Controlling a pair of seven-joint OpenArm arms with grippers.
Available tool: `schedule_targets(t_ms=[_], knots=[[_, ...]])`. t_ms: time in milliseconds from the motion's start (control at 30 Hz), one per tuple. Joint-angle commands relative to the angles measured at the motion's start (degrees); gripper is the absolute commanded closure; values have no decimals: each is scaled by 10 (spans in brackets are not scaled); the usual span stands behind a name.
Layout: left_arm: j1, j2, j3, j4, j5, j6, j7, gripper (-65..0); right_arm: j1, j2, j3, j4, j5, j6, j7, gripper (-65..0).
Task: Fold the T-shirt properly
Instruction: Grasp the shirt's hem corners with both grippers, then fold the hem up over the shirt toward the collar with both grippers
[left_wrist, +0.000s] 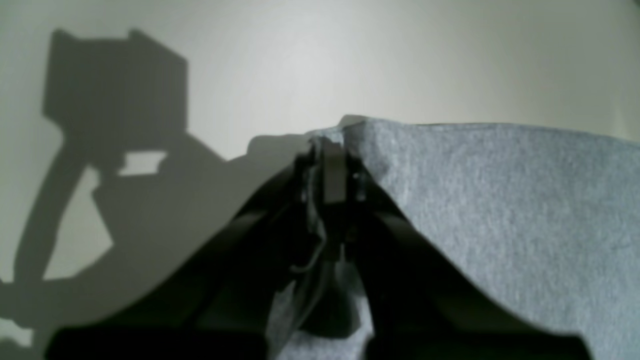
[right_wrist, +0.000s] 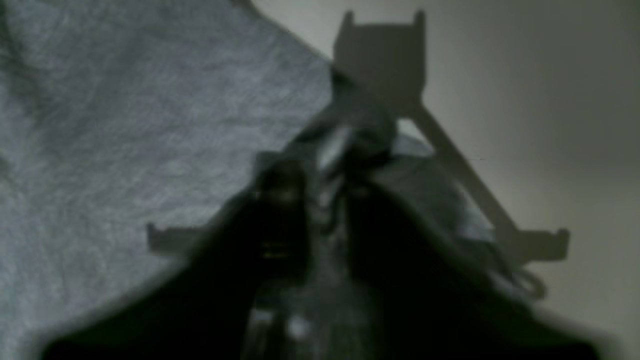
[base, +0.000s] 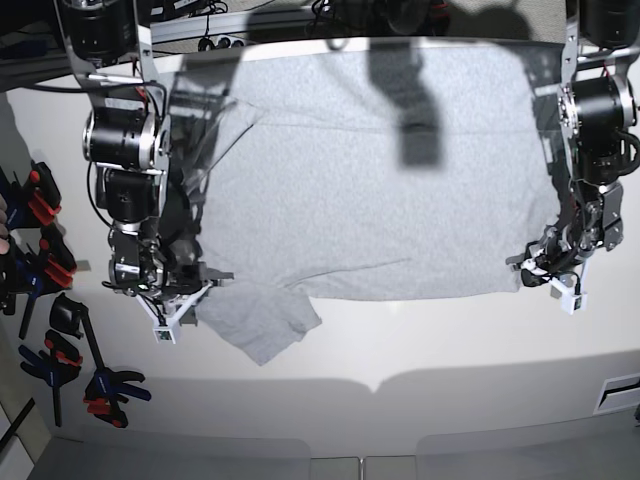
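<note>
At frame right in the base view, the left gripper (base: 532, 268) was clamped on a corner of the T-shirt (base: 370, 200); at lower left the right gripper (base: 185, 285) was pinched on cloth by the sleeve. Shirt lay spread plain-side up across the white table (base: 440, 350), clamps (base: 60, 350) at far left.

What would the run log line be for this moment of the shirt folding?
phase: corners gripped | left gripper: shut on T-shirt | right gripper: shut on T-shirt | T-shirt: spread flat, plain side up, one sleeve sticking out
</note>
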Motion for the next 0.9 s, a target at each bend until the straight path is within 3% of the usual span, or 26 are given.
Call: schedule_targets(t_ms=[0, 567, 667, 767, 867], knots=[[-14, -7, 0, 6, -3, -1, 1, 0, 25, 3, 0, 10, 0, -1, 0, 0], [-16, -11, 0, 111, 1, 12, 6, 0, 81, 3, 0, 47, 4, -1, -43, 0], [-14, -14, 0, 132, -2, 11, 33, 0, 80, 3, 0, 83, 33, 8, -75, 0], [-2, -17, 0, 167, -9, 10, 61, 0, 76, 3, 0, 128, 58, 42, -109, 0], [30, -18, 0, 225, -38, 9, 88, 0, 49, 3, 0, 189, 66, 42, -131, 0]])
